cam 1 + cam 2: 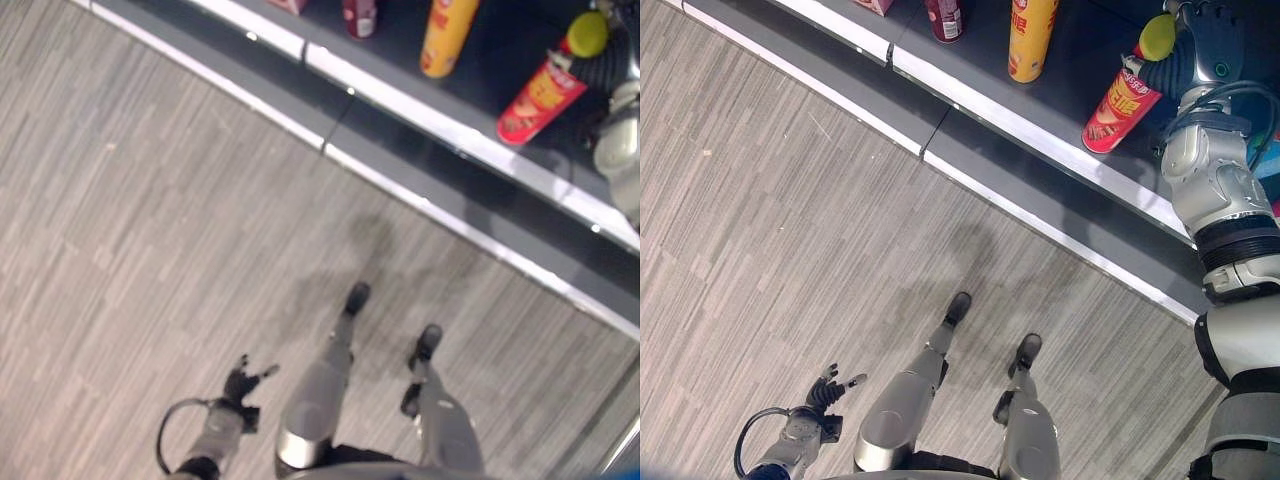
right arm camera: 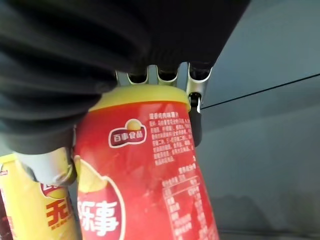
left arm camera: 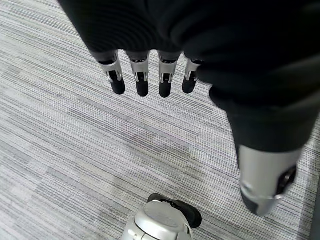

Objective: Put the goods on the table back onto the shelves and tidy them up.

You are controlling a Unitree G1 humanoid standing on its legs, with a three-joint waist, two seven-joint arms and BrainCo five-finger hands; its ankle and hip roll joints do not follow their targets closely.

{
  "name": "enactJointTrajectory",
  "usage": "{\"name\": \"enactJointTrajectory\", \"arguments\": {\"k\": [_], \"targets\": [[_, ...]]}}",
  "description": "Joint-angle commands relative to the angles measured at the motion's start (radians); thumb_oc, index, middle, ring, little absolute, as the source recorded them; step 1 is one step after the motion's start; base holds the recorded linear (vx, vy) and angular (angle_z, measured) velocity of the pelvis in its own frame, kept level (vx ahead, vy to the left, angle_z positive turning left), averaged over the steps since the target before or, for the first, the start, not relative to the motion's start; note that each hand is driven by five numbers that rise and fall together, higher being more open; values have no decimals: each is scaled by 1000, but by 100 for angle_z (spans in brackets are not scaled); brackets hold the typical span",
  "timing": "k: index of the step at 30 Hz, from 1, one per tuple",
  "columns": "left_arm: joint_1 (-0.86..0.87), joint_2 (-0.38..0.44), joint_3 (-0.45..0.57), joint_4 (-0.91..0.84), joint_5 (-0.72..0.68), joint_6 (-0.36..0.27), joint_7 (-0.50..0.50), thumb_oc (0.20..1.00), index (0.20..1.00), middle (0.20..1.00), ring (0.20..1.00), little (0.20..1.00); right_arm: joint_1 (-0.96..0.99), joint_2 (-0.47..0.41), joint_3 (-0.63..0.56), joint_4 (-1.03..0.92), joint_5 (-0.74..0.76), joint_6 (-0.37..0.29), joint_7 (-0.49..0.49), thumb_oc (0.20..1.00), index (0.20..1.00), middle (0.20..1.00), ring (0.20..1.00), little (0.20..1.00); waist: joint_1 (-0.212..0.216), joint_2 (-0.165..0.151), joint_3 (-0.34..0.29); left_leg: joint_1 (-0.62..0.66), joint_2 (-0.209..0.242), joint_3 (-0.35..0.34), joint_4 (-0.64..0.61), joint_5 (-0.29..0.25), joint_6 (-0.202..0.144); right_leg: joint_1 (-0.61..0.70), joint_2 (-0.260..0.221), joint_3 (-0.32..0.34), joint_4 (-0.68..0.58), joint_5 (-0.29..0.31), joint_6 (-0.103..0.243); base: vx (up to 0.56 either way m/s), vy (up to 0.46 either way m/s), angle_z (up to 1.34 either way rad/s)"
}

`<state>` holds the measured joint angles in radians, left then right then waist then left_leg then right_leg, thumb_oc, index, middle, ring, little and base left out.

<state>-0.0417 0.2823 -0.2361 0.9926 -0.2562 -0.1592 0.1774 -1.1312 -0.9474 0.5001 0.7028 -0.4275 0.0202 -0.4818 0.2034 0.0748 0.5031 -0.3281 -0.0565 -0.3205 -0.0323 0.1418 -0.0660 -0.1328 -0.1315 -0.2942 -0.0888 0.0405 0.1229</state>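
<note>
1. The right hand [image 1: 1205, 45] has its fingers curled round the yellow-lidded top of a red chip can [image 1: 1120, 105], which stands upright on the dark shelf [image 1: 1060, 120].
2. A yellow chip can [image 1: 1030, 38] stands nearby on the shelf.
3. The left hand [image 3: 150, 75] hangs over the floor [image 1: 150, 200], fingers straight, empty.

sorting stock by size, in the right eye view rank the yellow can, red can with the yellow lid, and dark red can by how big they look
1. yellow can
2. red can, held in the right hand; the first two places are close
3. dark red can, cut off by the view's edge, so unsure
</note>
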Motion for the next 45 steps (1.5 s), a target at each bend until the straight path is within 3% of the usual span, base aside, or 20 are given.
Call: {"name": "enactJointTrajectory", "arguments": {"k": [1,12,32,33,34,45], "targets": [[1,8,-28,50,-6,-14,27,1000,1000,1000,1000,1000,-85,-14,59,12,-23,18,-54,200,200,200,200,200,7,-28,-56,-40,30,42,18,-82,-40,-127,-101,62,67,18,71,0,0,0],[-15,-1,-28,73,0,-11,39,1000,1000,1000,1000,1000,-59,-13,39,4,-33,31,-83,200,200,200,200,200,3,-18,-60,-42,30,37,13,-79,-41,-131,-101,62,73,11,71,0,0,0],[8,1,-64,-47,-15,-22,39,1000,1000,1000,1000,1000,-37,0,18,17,-47,47,-114,200,200,200,200,200,14,-1,-72,-35,26,39,13,-83,-37,-117,-104,53,65,8,77,0,2,0],[8,1,-64,-47,-15,-22,40,1000,1000,1000,1000,1000,-38,0,18,18,-47,47,-114,460,460,460,460,460,13,-1,-72,-35,26,39,13,-83,-37,-117,-104,53,65,8,77,0,0,0],[13,3,-63,-55,-16,-23,40,1000,1000,1000,1000,1000,-36,-5,21,24,-59,54,-119,1000,1000,1000,1000,1000,15,1,-72,-34,26,40,12,-82,-38,-116,-105,50,65,8,78,4,11,4],[16,-3,-67,-77,-12,-22,41,1000,1000,1000,1000,1000,-12,-7,9,28,-77,65,-133,1000,1000,1000,1000,1000,13,-1,-75,-28,25,44,14,-87,-37,-104,-109,50,61,7,80,2,2,2]]}}
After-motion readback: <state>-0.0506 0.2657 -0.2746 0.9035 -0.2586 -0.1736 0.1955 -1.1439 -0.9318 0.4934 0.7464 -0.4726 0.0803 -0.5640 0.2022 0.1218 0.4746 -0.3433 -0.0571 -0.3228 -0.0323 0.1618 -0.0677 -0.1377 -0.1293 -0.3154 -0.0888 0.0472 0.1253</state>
